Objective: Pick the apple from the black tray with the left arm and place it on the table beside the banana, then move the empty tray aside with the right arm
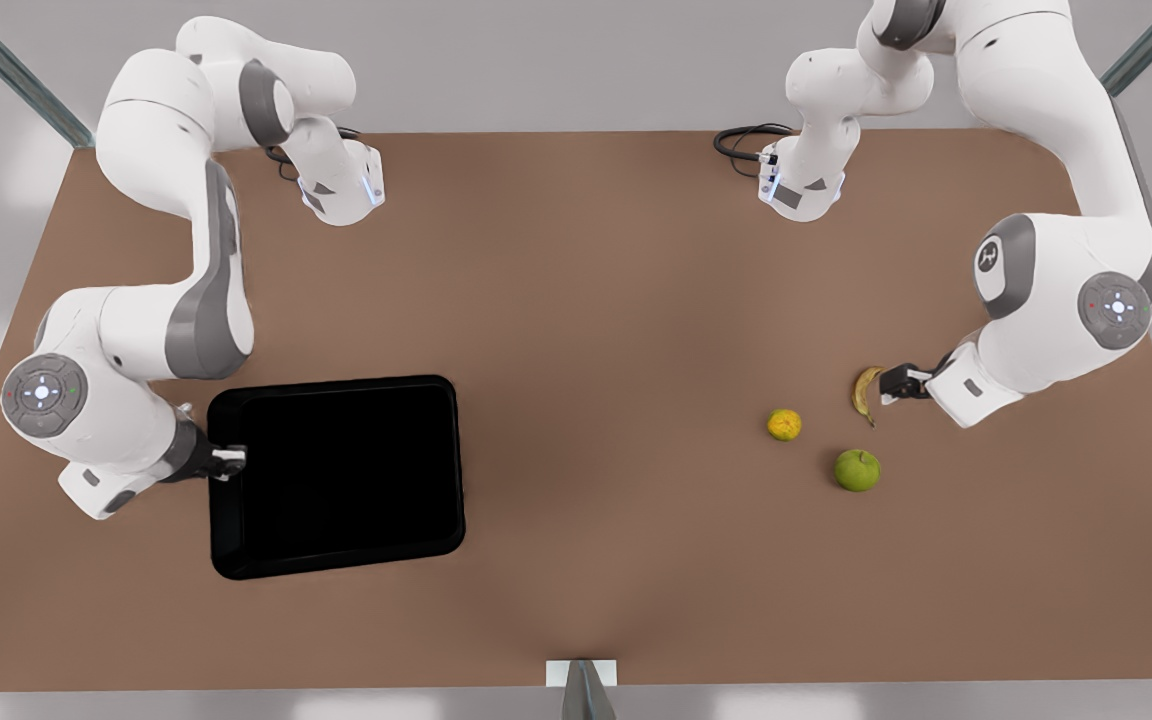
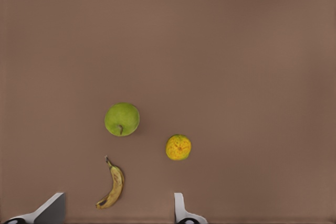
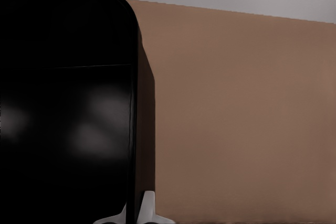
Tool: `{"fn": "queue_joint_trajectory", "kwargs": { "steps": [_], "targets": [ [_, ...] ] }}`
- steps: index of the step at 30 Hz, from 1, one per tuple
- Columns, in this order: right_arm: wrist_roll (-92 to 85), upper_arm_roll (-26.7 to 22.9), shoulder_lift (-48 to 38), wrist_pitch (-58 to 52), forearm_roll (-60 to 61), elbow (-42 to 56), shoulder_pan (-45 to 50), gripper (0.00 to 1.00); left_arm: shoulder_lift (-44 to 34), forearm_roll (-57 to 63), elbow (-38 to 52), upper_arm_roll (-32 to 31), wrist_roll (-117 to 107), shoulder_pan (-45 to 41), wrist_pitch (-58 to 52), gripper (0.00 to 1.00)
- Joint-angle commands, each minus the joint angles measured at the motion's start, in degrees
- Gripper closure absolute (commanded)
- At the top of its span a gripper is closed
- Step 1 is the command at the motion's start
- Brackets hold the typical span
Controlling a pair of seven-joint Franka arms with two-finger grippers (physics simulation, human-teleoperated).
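Tray (image 1: 336, 475) work is what remains, judging by the layout: the black tray sits empty at the lower left of the front view, while the apple (image 1: 857, 470) already rests on the brown table (image 1: 576, 300) at the lower right, just below the banana (image 1: 866, 393) and near a small orange (image 1: 784, 424).

The right gripper (image 1: 229, 460) is at the tray's left rim, about halfway along that edge. In the right wrist view its fingertips (image 3: 148, 208) straddle the thin tray wall (image 3: 137, 145), one on each side and close in — clenched on the rim, as far as I can judge.

The left gripper (image 1: 898, 383) waits beside the banana at the right of the front view. Its wrist view shows both fingers (image 2: 181, 209) spread wide with the banana's lower end showing between them, so it is released and holding nothing; the apple (image 2: 122, 119), banana (image 2: 113, 186) and orange (image 2: 178, 147) lie ahead of it.

The relation that matters: the tray extends away from the right gripper toward the table's centre, its long sides running left–right in the front view. With the hold at a single point on one short edge, the tray may pivot as it goes — a pull toward the left edge looks steadier than a sideways sweep.
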Motion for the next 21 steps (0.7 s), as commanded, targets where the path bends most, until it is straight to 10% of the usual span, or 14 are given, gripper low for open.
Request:
{"fn": "queue_joint_trajectory", "kwargs": {
  "steps": [1, 12, 17, 21],
  "targets": [
    [-41.5, -1.7, 0.0, -5.7, -0.2, 0.0, -0.8, 0.87, -1.2, 0.6, 0.0, 0.2, -5.0, 0.1, -4.1, 0.0],
    [-41.0, -9.4, 9.8, 3.5, 3.2, -1.5, -2.8, 0.84, -0.1, 1.0, 2.4, 0.4, 0.8, 0.8, -5.7, 0.0],
    [-37.1, -9.5, 11.0, 3.6, 4.0, -1.5, -2.8, 0.14, -0.1, 1.0, 2.5, 0.4, 0.7, 0.8, -5.7, 0.0],
    [-34.3, -9.0, 8.1, 2.6, 10.0, -1.4, -2.9, 0.0, -0.1, 1.0, 2.5, 0.4, 0.6, 0.8, -5.8, 0.0]
  ]
}}
